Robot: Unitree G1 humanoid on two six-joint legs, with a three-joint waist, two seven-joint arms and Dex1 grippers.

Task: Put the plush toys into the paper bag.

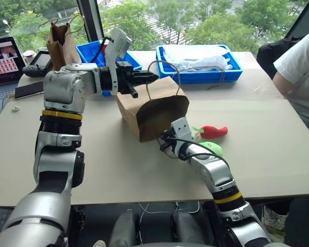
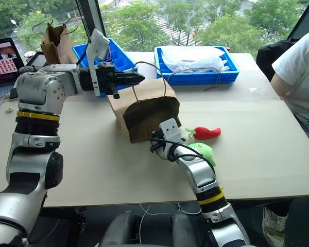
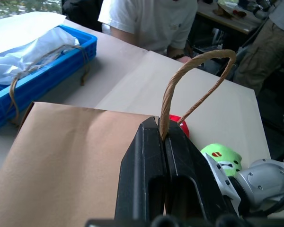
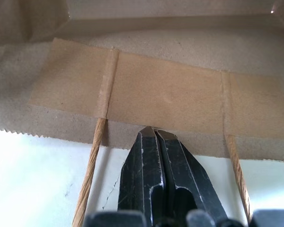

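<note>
**Bag on its side, mouth toward the robot, both toys outside it**

The tabletop (image 1: 278, 154) is a wide, pale surface with broad bare stretches on the near left and the right; its near edge runs just below the robot's arms. Along the far side stand two blue trays (image 1: 198, 64), the right one holding crumpled white wrapping, and a narrower, taller brown bag (image 1: 59, 43) on the far left next to a laptop (image 1: 2, 64). A person in a white shirt (image 1: 301, 62) sits at the right edge.

The paper bag (image 1: 152, 105) lies on its side near the middle of the tabletop, its long axis running from far left to near right, the dark open mouth facing the near right. It is plain brown kraft with twisted paper loop handles. The left tool (image 1: 149, 77) is clamped tight on one handle (image 3: 194, 90), holding that loop up above the bag's upper side. The right tool (image 4: 154, 135) has its two black fingers pressed together, gripping nothing, with its tips at the lower lip of the mouth between the other handle's two strands.

Just right of the mouth lie the toys: the red chili pepper (image 1: 213, 131), long axis left to right with its green stem toward the bag, and nearer, the round bright green plush (image 1: 212, 148), close against the right forearm.
</note>
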